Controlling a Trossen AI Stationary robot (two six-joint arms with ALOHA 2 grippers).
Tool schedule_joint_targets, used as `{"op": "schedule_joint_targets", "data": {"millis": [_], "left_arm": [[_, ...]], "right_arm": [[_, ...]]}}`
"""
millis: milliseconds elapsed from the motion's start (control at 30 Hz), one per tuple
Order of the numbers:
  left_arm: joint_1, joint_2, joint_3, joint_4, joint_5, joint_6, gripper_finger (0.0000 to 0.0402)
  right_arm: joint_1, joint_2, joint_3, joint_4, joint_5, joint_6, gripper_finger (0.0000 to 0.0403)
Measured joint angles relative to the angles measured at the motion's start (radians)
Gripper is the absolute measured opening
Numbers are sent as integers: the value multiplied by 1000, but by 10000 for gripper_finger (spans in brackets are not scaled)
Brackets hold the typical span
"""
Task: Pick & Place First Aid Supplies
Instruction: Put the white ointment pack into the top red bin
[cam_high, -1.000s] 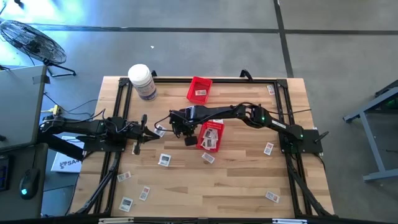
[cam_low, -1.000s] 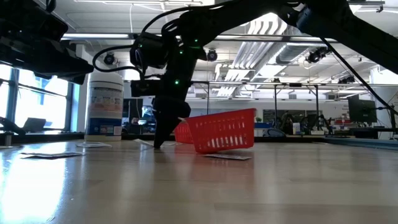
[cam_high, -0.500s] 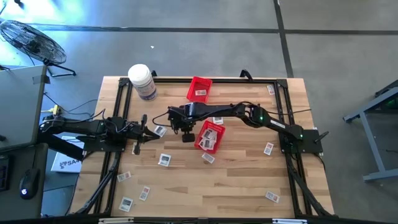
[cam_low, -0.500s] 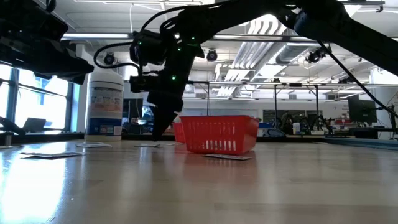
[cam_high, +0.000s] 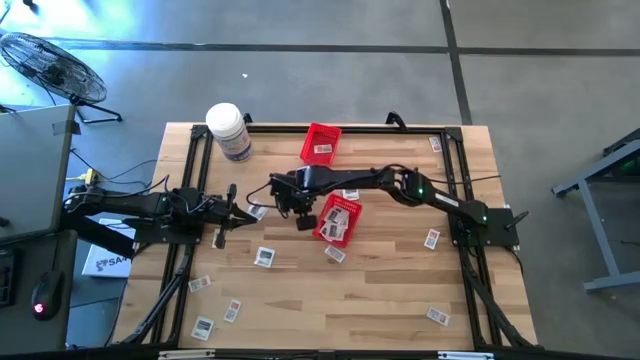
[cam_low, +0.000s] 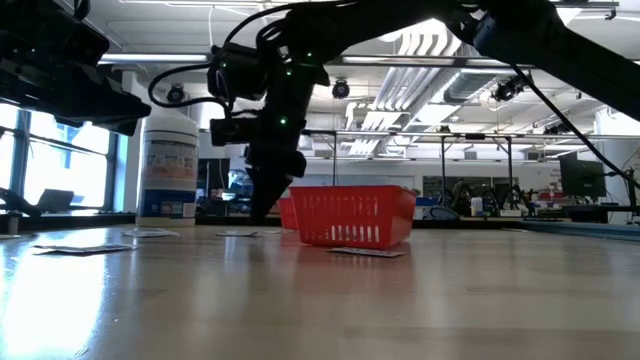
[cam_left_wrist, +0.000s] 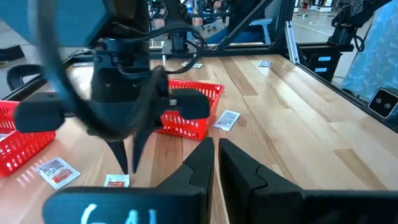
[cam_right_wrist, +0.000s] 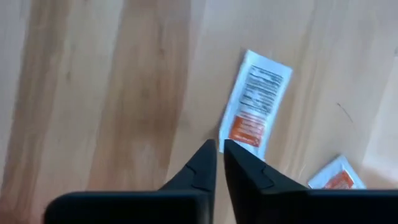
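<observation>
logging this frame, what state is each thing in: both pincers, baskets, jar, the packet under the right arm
right pincer: shut, empty, pointing down at the table beside the near red basket
left pincer: shut, empty, waiting at the table's left
near red basket: flat on the table, packets inside
far red basket: upright, one packet inside
white jar: upright, lid on
packet: flat on the wood, not gripped

Small flat white packets (cam_high: 264, 257) with dark and orange print, lying flat, scattered across the tabletop. Several inside the two red baskets (cam_high: 338, 219). One (cam_right_wrist: 255, 104) directly under right gripper (cam_right_wrist: 220, 155).
</observation>
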Motion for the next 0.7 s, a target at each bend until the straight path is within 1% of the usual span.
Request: {"op": "schedule_joint_targets", "data": {"millis": [133,233,300,433,567,700], "left_arm": [[0,0,0,0,0,0,21],[0,0,0,0,0,0,21],[0,0,0,0,0,0,21],[0,0,0,0,0,0,21],[0,0,0,0,0,0,21],[0,0,0,0,0,0,21]], "right_arm": [[4,-3,-26,27,6,-42,76],[1,-3,-59,38,49,-55,102],[1,-6,-80,69,81,-59,112],[-1,-9,-92,81,74,-60,116],[-1,-9,-91,76,77,-59,108],[-1,-6,-58,19,66,-42,98]]}}
